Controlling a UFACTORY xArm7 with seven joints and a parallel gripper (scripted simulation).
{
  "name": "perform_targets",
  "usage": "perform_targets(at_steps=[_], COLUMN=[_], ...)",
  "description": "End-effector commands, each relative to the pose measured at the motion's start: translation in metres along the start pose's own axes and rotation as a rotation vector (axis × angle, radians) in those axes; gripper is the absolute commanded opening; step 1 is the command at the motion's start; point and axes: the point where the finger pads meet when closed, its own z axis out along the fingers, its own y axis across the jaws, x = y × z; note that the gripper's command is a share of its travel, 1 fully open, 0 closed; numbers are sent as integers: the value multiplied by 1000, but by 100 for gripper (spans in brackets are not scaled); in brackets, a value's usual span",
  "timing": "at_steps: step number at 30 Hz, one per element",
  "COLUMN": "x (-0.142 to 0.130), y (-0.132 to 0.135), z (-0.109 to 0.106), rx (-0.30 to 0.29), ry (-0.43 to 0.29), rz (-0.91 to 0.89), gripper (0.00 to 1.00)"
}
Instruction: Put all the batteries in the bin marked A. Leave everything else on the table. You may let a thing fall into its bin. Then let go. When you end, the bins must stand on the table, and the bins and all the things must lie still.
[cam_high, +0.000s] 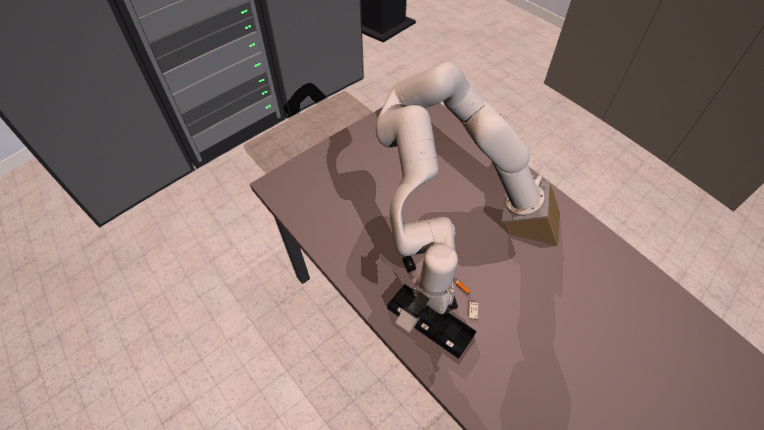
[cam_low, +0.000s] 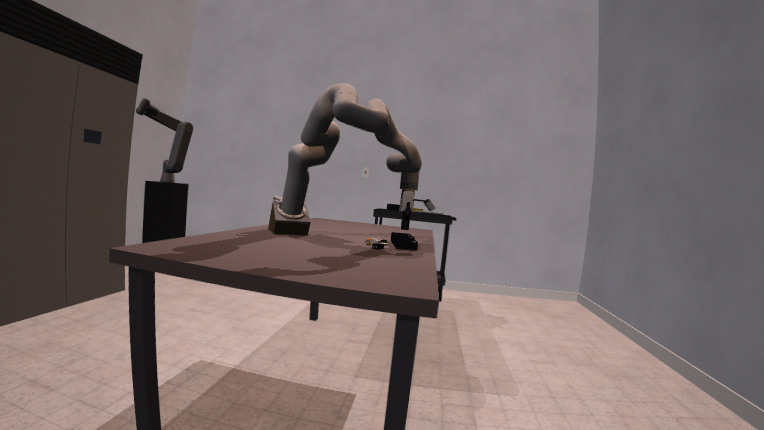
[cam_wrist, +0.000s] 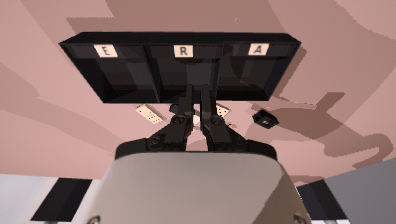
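Observation:
The black bin (cam_high: 464, 341) (cam_low: 404, 241) (cam_wrist: 125, 95) has three compartments, labelled E, R and A in the wrist view, with A (cam_wrist: 258, 49) at the right end. Its insides are dark and I cannot tell what lies in them. My gripper (cam_wrist: 197, 95) (cam_low: 406, 223) is slightly open with nothing between the fingers and hangs above the middle compartment, R. A small orange cylinder (cam_high: 462, 287) lies on the table just behind the bin. The arm hides part of the ground around it.
A white card (cam_high: 473, 309) (cam_wrist: 149, 114) lies beside the orange cylinder, and a second card (cam_wrist: 223, 110) shows by the fingers. A small black block (cam_high: 408, 262) (cam_wrist: 265, 118) lies near the A end. The bin stands close to the table's edge (cam_high: 374, 331). The arm's base (cam_high: 531, 219) is farther back.

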Motion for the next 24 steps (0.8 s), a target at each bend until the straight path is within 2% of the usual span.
perform_targets(at_steps=[1, 6, 21, 24], x=[1, 1, 1, 1], y=[-16, -16, -16, -16], z=[-1, 1, 41, 44], rx=[-1, -1, -1, -1], ry=[3, 3, 3, 3], rz=[1, 1, 1, 1], gripper=[7, 7, 7, 7])
